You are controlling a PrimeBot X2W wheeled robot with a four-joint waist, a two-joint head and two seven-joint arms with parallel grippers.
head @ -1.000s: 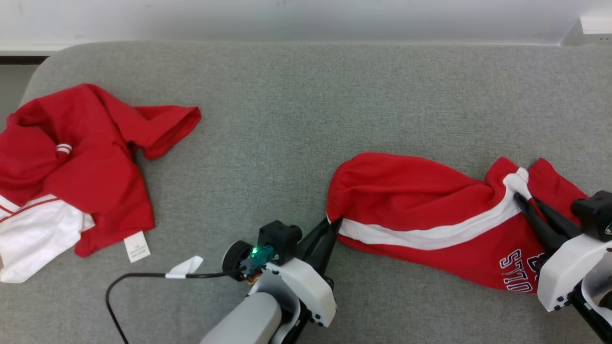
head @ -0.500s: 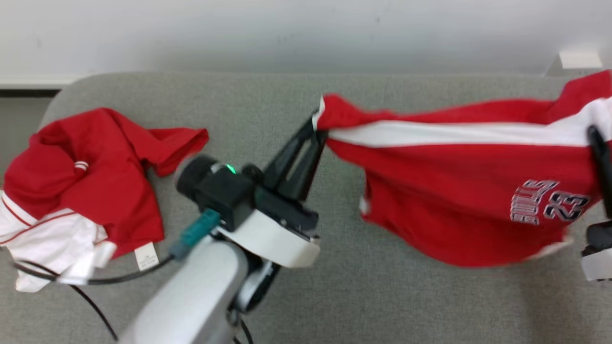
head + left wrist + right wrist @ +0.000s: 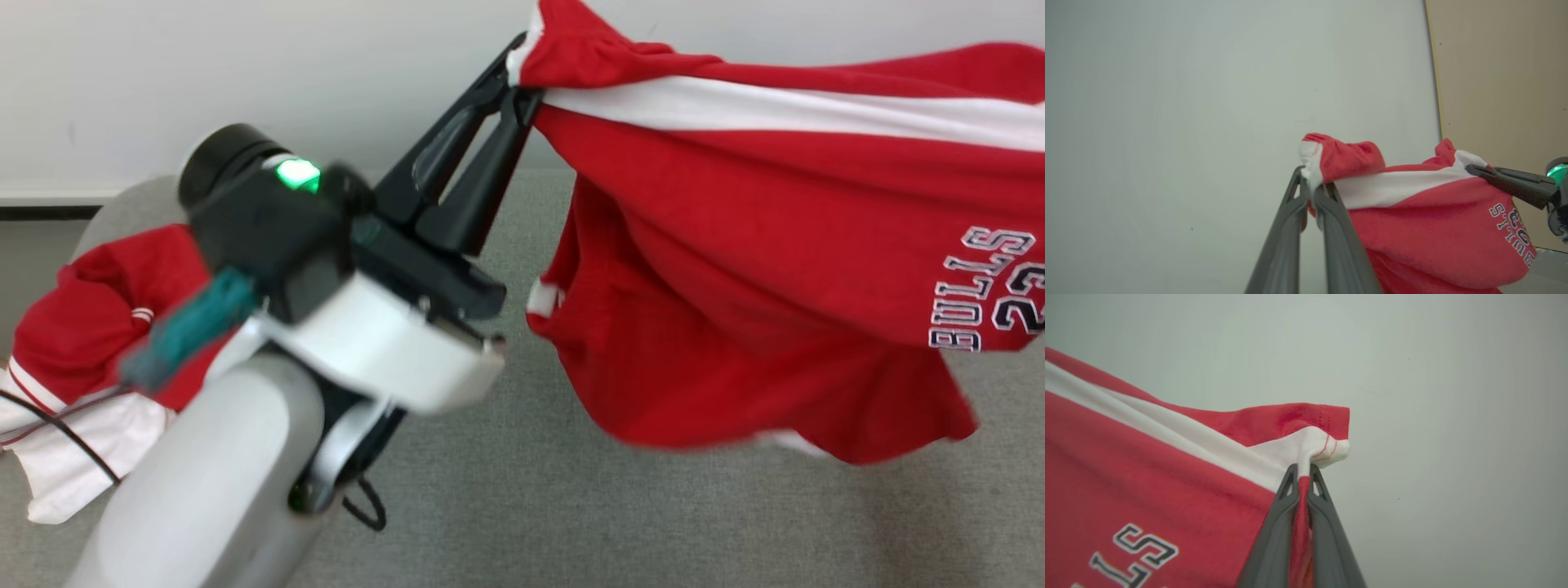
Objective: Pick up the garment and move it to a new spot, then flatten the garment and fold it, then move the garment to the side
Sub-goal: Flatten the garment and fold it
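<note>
Red and white, the garment hangs in the air — we pinch one end tight in our left gripper, the other end in our right gripper.

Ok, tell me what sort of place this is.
Probably an indoor room set up for laundry folding, perhaps a lab or home: a grey upholstered surface like a couch or padded bench, a plain white wall, and a crumpled red-and-white garment lying on it.
</note>
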